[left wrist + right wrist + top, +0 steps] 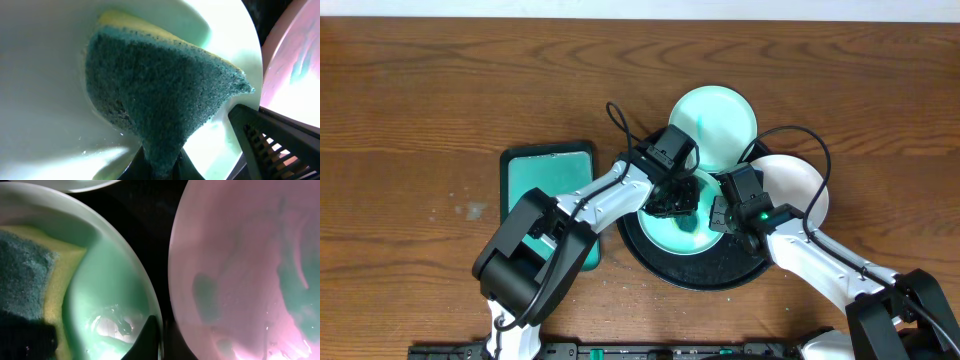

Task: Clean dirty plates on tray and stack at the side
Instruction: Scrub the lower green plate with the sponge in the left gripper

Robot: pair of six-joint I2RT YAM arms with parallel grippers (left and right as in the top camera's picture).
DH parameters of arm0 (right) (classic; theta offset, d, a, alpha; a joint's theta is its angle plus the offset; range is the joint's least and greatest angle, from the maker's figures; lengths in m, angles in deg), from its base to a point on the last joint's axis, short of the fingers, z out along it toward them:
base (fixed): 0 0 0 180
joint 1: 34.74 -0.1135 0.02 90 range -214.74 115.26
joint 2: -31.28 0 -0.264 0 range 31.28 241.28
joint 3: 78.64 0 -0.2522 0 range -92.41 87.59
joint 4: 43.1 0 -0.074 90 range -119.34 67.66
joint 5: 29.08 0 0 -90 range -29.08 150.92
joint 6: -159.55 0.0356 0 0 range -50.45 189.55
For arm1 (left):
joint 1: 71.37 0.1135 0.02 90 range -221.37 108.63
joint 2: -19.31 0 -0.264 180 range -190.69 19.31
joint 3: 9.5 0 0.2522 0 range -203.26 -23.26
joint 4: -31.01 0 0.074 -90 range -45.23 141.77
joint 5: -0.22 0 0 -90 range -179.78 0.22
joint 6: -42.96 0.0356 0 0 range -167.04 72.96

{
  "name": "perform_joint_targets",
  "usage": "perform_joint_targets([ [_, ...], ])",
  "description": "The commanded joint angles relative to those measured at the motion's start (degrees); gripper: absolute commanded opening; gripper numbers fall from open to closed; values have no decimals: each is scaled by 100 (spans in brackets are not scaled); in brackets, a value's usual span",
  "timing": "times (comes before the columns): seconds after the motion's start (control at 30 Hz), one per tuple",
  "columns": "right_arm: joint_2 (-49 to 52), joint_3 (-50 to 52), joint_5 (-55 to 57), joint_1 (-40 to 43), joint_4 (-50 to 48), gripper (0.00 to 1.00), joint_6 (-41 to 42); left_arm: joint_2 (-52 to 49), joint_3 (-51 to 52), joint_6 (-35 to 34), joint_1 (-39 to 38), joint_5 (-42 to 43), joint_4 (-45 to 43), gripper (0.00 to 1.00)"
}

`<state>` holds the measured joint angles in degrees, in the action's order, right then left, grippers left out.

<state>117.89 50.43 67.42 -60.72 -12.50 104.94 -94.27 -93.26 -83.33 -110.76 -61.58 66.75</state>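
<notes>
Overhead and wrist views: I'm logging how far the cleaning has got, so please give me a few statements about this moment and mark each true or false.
1. The left gripper holds a sponge against a mint-green plate. True.
2. All three plates are stacked beside the black tray. False: none are stacked; all still lie on the tray or over its rim.
3. The white plate is clean. False: the right wrist view shows green smears on it.
4. A teal rectangular tray lies left of the black tray. True.
</notes>
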Motion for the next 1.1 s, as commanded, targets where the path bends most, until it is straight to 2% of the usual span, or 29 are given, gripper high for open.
perform_joint_targets([
  [0.0,72,42,225,4,57,1,4,-321,52,-42,-118,251,490,8],
  [0.13,72,42,225,4,61,1,-37,-236,-195,-280,155,-1200,1773,8],
  [0.2,72,42,225,4,50,1,-37,-96,-367,-278,365,-2400,2514,8],
  [0.27,72,42,225,4,42,1,-35,-17,-396,-275,448,-3053,2712,7],
  [0.37,72,42,225,4,26,1,-35,-28,-391,-208,479,-3265,2614,8],
  [0.5,72,42,225,4,26,1,-35,-83,-341,-120,415,-2704,2087,8],
  [0.7,72,42,225,4,33,1,-35,-354,-330,-81,267,9,776,8],
  [0.8,72,42,225,4,35,1,-35,-424,-330,-79,125,1029,295,8],
  [0.93,72,42,225,4,48,1,-35,-431,-330,-74,-87,1233,186,12],
  [1.07,72,42,225,4,57,1,-37,-431,-319,-79,-111,1209,284,10],
])
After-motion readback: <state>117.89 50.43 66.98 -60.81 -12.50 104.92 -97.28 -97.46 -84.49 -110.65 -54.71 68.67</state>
